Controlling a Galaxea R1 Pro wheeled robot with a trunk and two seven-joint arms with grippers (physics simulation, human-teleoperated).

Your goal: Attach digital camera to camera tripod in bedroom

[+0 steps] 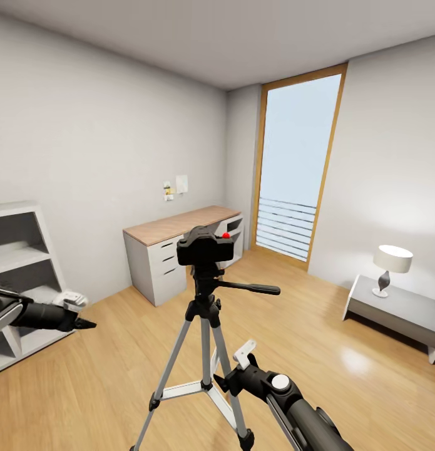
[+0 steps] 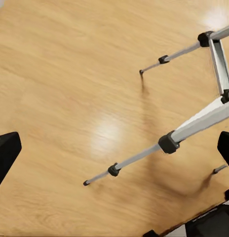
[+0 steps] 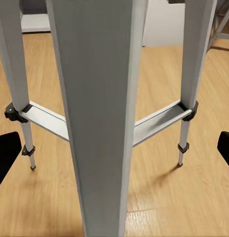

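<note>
Wood floor (image 1: 367, 376) | digital camera (image 1: 204, 245) on camera tripod (image 1: 204, 351) (bedroom) | both end effectors spread

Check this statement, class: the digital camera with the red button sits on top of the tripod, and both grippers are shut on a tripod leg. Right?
Not quite. The digital camera does sit atop the tripod, but both wrist views show open jaws holding nothing; the tripod's legs stand free.

One digital camera (image 1: 204, 246), one camera tripod (image 1: 204, 351) with three legs, one desk (image 1: 179, 227), one lamp (image 1: 390, 266), one shelf unit (image 1: 20, 263), two hands.
</note>
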